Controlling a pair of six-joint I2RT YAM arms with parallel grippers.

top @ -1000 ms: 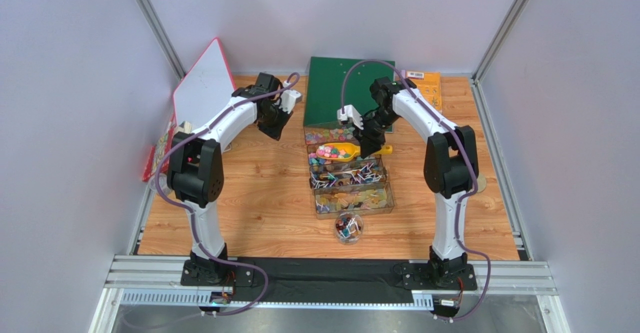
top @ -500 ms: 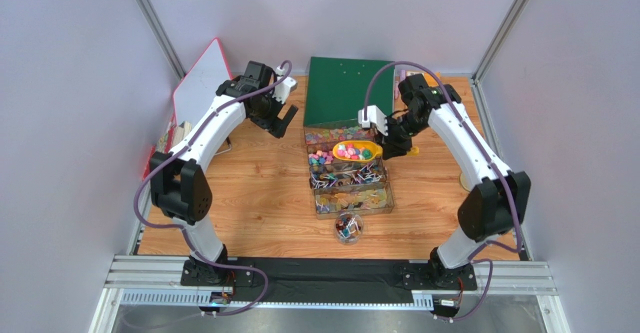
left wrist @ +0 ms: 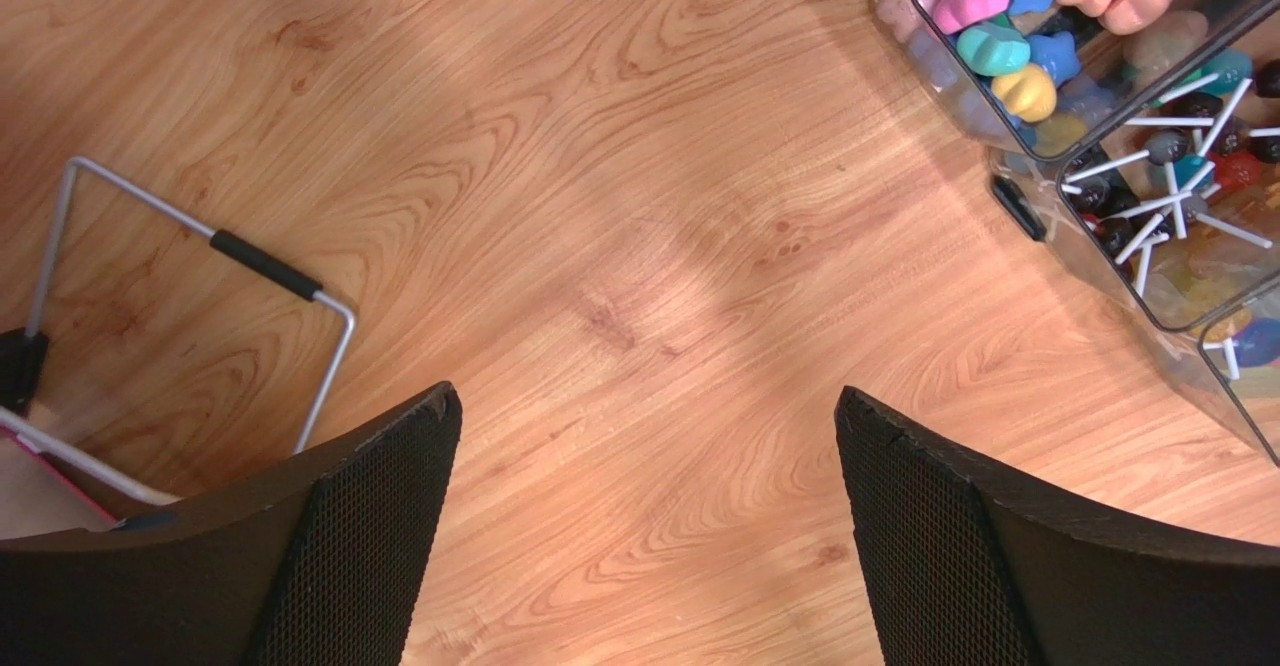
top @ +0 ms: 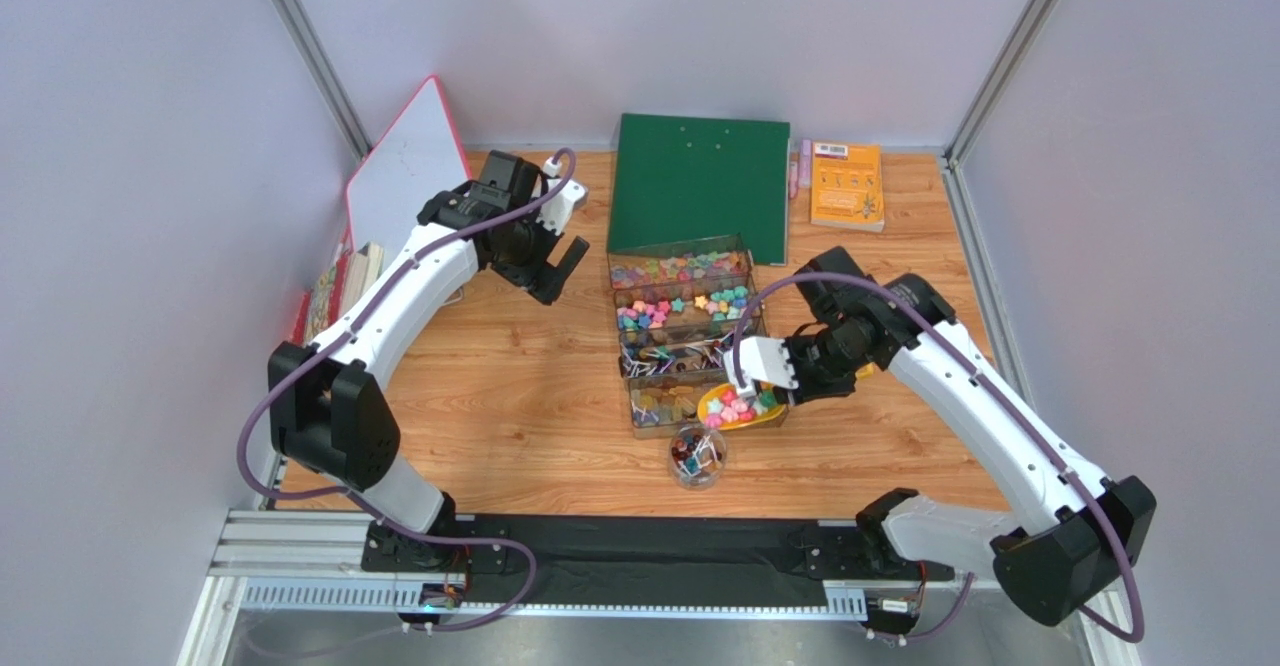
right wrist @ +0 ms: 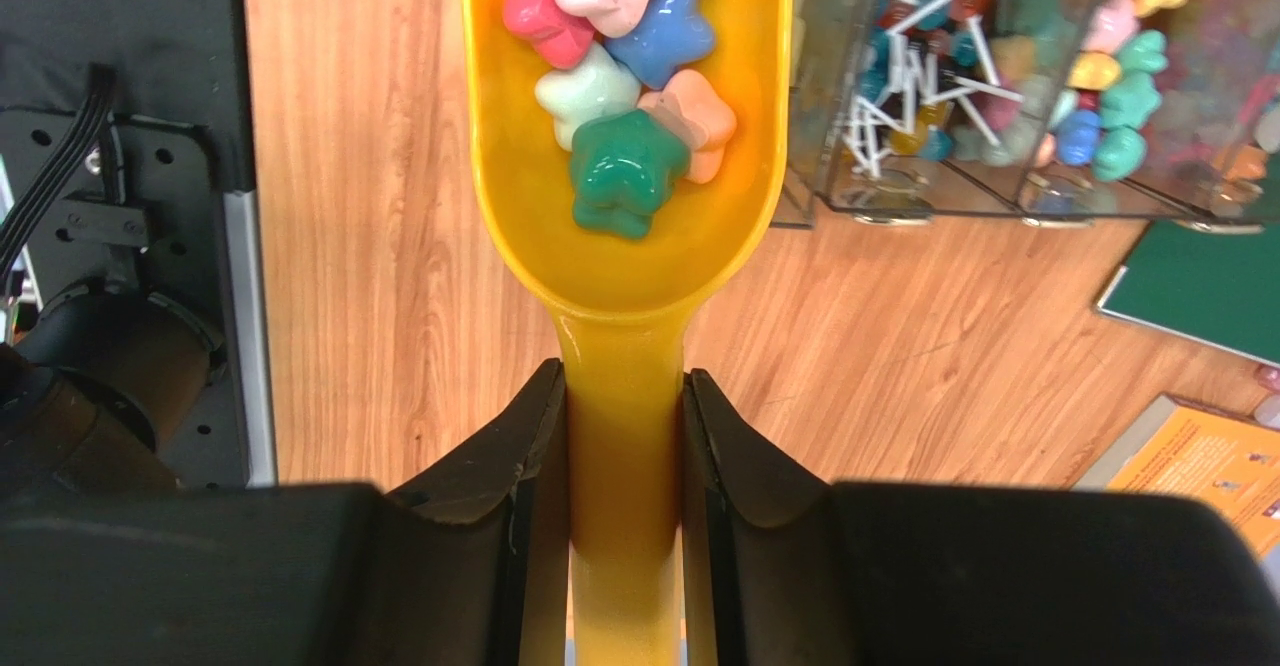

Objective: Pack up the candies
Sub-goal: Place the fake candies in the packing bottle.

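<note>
My right pincer (right wrist: 624, 396) grips the scoop (right wrist: 628, 276) by its handle, candies (right wrist: 624, 171) heaped in its bowl; my left pincer (left wrist: 646, 404) hangs wide open over the worktop (left wrist: 571, 216).

We see a wooden table (top: 496, 396). At its far edge lie a green folder (top: 699, 186), a pink pen (top: 803, 165) and an orange booklet (top: 846, 186). A clear box (top: 612, 269) sits mid-table, with a round tub (top: 697, 455) just nearer the arm bases. At the left a whiteboard (top: 403, 171) leans, beside what may be books (top: 338, 284).
</note>
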